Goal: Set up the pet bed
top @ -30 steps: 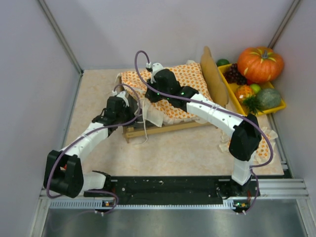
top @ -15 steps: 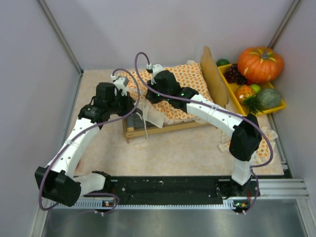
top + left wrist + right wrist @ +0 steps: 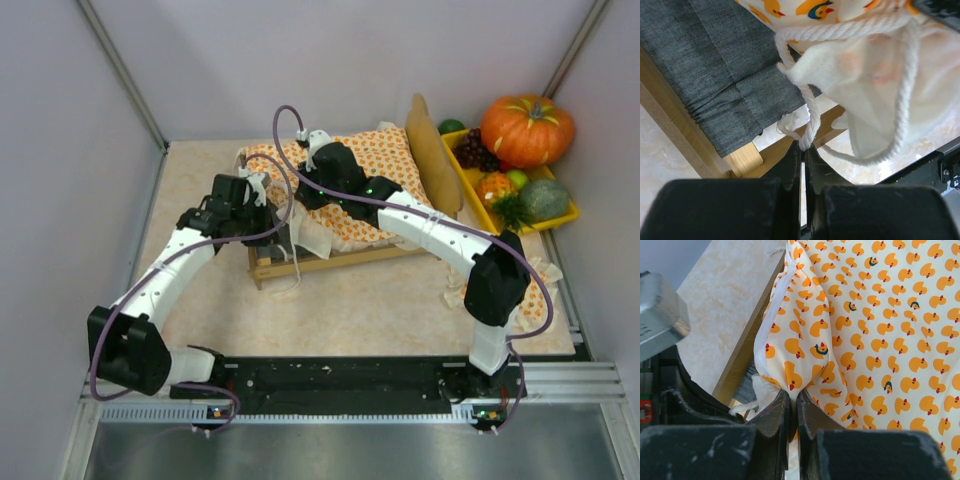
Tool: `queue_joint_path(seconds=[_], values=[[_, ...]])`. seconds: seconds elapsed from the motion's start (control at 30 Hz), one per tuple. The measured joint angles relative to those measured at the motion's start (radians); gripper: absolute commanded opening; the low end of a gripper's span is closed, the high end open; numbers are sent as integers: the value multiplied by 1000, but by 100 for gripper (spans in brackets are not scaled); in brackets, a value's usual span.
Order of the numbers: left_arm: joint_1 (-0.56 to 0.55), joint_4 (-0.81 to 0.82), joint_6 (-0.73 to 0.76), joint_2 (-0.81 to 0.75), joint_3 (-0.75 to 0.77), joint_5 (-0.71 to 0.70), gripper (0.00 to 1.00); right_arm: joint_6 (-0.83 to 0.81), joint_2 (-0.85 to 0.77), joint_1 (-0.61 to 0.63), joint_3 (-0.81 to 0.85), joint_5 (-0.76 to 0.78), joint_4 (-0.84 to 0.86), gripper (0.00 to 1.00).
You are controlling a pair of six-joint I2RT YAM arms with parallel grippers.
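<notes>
- Two sets of jaws, both pressed together, each on something soft: my left gripper (image 3: 802,148) pinches the white cord (image 3: 811,115), and my right gripper (image 3: 792,394) clamps a fold at the edge of the duck-print bedspread (image 3: 880,330).
- One pet bed (image 3: 330,262) sits mid-table, its long axis running left to right across the overhead view and tilted a little.
- One tall headboard (image 3: 430,150) stands at the bed's right end. Both grippers are at the opposite end, the foot.
- The relation I'm steering by is that the cord runs straight ahead of the left jaws, up to the bedspread's loose corner. That corner hangs inboard of the bed's foot corner with its white underside showing.
- Part of the bed's grey fabric base (image 3: 705,65) is bare at the foot end, so I judge the cover has yet to be pulled toward that corner.
- My left arm is nearer the bed's foot corner. The right gripper is just inboard of it, over the bed.
- One cord, as far as I can tell, looping loosely off the bed's foot; one bedspread.
- One small ruffled pillow (image 3: 454,290) lies off the bed's headboard end, mostly hidden under my right arm.
- One yellow tray (image 3: 540,220) of produce, with one large pumpkin (image 3: 527,128), stands beyond the headboard.
</notes>
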Motion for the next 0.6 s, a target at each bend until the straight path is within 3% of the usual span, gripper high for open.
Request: queue_joint_path(seconds=[0.27,0.6], values=[[0,35,-7,41,-16,-43,0,0,0,0,0,0,0,0],[0,76,57,84,74,-141,0,0,0,0,0,0,0,0]])
